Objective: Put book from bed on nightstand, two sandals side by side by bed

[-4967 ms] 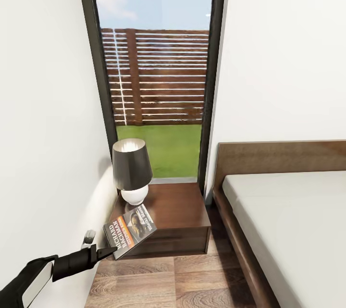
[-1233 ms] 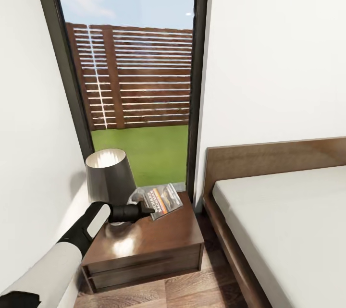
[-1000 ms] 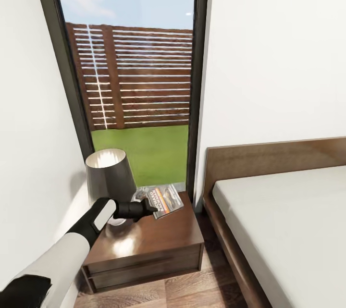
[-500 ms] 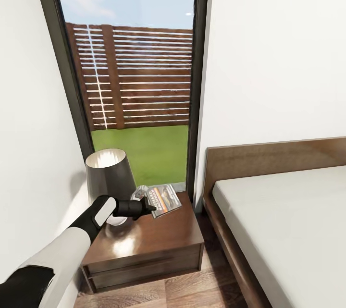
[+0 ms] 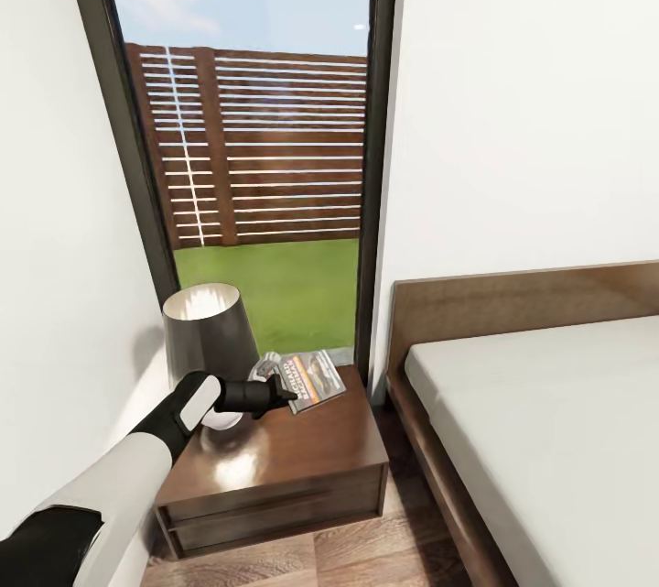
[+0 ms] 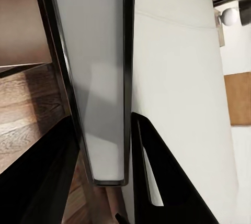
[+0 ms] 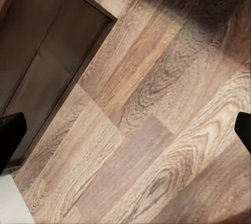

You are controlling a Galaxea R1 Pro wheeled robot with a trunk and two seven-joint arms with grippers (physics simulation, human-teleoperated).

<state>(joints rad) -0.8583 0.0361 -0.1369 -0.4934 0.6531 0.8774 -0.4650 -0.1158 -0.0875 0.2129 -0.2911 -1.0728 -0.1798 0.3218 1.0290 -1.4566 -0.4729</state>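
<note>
Above nightstand [image 5: 302, 440]: book [image 5: 311, 379] part-hidden by left gripper [image 5: 286, 395], which holds it.

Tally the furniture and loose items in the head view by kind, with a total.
Dark brown wooden nightstand: 1
Dark-shaded table lamp with white base: 1
Small dark-covered paperback book: 1
Dark brown platform bed with pale mattress: 1
Total: 4

White walls [image 5: 522, 111], tall dark-framed window [image 5: 243, 147] with daylight, slatted wooden fence [image 5: 256, 147] and green lawn [image 5: 275, 289] outside (blue sky above), black-shaded lamp [image 5: 209, 335], wood-plank floor [image 7: 157, 130]
</note>
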